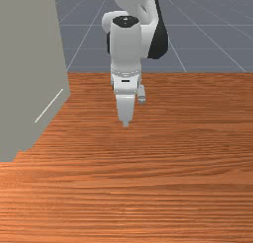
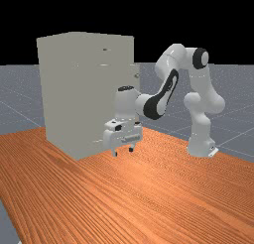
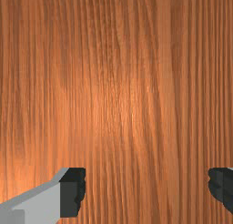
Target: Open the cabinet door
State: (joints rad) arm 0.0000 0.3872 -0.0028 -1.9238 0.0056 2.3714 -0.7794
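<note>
Hand above table, fingers apart, space between it and cabinet edge

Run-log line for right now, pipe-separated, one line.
gripper: open, empty, fingers down | height: above table | cabinet: front view's left, apart from gripper | contact: none | grasp: none

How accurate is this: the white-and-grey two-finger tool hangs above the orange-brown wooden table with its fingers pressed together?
Wrong about the fingers: the wrist view shows them wide apart. The tool does hang above the table.
</note>
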